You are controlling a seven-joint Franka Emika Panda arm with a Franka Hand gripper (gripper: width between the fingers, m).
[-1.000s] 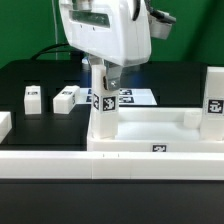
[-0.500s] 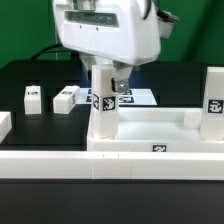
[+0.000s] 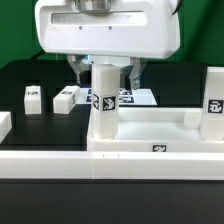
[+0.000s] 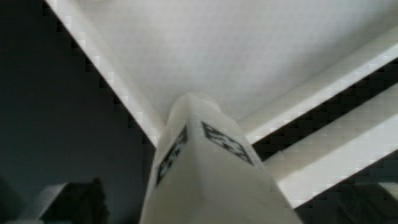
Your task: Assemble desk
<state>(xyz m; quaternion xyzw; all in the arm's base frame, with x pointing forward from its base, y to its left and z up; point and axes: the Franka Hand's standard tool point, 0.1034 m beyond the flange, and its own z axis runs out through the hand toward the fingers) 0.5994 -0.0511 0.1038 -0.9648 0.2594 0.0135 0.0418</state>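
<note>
**Two legs standing, two to go**

The claw (image 3: pixel 104 74) hangs released over the desk. Its fingers (image 3: pixel 78 70) are spread to either side of the upright leg (image 3: pixel 103 105) with a gap on both sides, so it grasps nothing. In the exterior view that leg stands in the corner socket at the nine o'clock end of the tabletop (image 3: pixel 165 128). The wrist view looks down the upright leg (image 4: pixel 205 160) onto the white tabletop (image 4: pixel 231 50) beneath it. A second leg (image 3: pixel 213 100) stands upright at the three o'clock end. A third leg (image 3: pixel 65 99) and a fourth leg (image 3: pixel 32 97) lie loose on the table (image 3: pixel 25 72), off toward nine o'clock from the claw and well apart from the tabletop. The marker board (image 3: pixel 138 97) lies just past the tabletop at twelve o'clock.

By this layout the job looks about half done: two sockets are filled and two legs have yet to be fetched and fitted. The pictures do not show whether the leg under the claw is fully seated
</note>
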